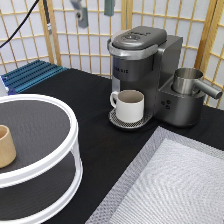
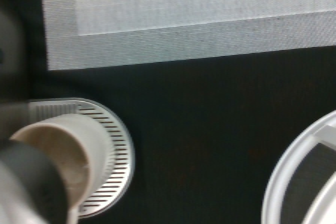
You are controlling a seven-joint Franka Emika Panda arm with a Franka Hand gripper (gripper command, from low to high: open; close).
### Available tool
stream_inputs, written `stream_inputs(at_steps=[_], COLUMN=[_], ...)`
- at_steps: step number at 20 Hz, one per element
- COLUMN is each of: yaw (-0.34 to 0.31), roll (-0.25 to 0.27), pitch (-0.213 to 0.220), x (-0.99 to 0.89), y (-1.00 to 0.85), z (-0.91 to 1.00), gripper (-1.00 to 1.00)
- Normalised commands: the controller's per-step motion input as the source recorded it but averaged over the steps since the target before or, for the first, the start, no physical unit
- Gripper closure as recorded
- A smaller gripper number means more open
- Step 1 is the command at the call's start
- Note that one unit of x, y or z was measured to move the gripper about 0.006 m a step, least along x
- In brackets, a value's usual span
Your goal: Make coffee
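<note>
**Make coffee: gripper above the table, pod not in sight**

Exterior view, left to right:
- Tan cup (image 1: 5, 146) on the top shelf of a white-rimmed round stand (image 1: 73, 131), at the left edge.
- Blue rack (image 1: 31, 75) behind the stand, on the black table (image 1: 85, 97).
- Gripper (image 1: 94, 9) at the top edge, left of the coffee machine (image 1: 145, 50), touching nothing. Its fingers stand apart with nothing between them.
- White mug (image 1: 131, 105) on the drip tray (image 1: 116, 120) under the spout. Machine lid down.
- Metal jug (image 1: 187, 80) on the machine's right side.
- Grey mat (image 1: 175, 175) at lower right.

Wrist view: mug (image 2: 52, 150), slotted tray (image 2: 112, 160), mat (image 2: 187, 25).

Coffee pod: not visible in either view. It could be under the shut lid, but I cannot tell.

Handling (judgement): a pod should be light and thin-walled, with a foil top that punctures easily. Hold it gently by the tapered sides below the rim, never by the foil
</note>
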Motion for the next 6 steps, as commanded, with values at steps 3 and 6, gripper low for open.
stream_inputs(at_steps=[3,6], yaw=[0.000,0.000], roll=[0.000,0.000], pitch=[-0.001,0.000], x=[0.00,0.00], y=[0.00,0.00], z=[0.00,0.00], gripper=[-1.00,-1.00])
